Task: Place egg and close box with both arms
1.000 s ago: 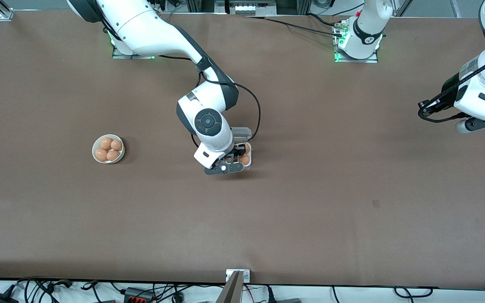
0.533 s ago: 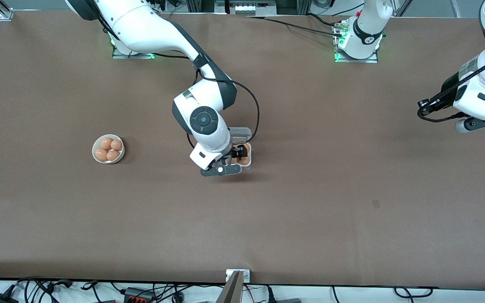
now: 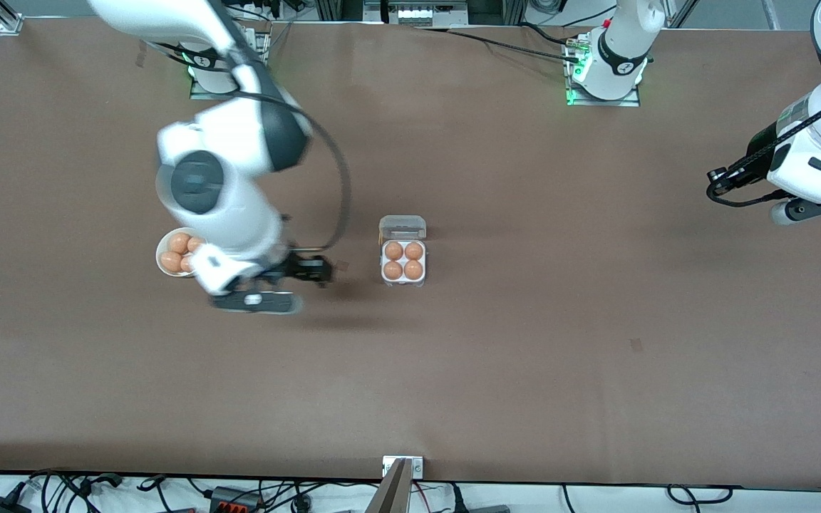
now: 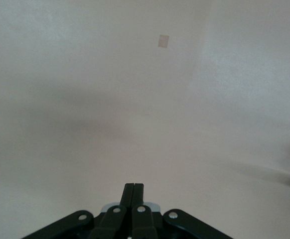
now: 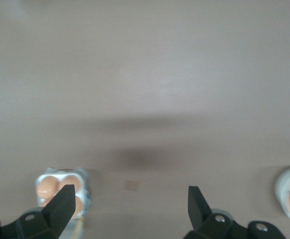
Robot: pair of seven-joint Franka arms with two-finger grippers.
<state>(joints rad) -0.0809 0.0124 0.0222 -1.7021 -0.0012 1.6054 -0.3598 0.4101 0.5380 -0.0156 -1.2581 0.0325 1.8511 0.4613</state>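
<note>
The box sits mid-table with its clear lid folded back. An orange-brown egg fills each of its cells. My right gripper hangs open and empty over the bare table between the box and the bowl. In the right wrist view the box shows past one fingertip of the right gripper. The left arm waits at its own end of the table, with the left gripper shut on nothing. The left wrist view shows the left gripper with fingers pressed together over bare table.
A round white bowl with several more eggs stands toward the right arm's end, partly covered by the right arm. Its rim also shows in the right wrist view. A small dark patch marks the brown table top.
The right gripper has opened, left the egg in the box and swung away toward the bowl. The box now shows all cells filled. The left arm has not moved.
</note>
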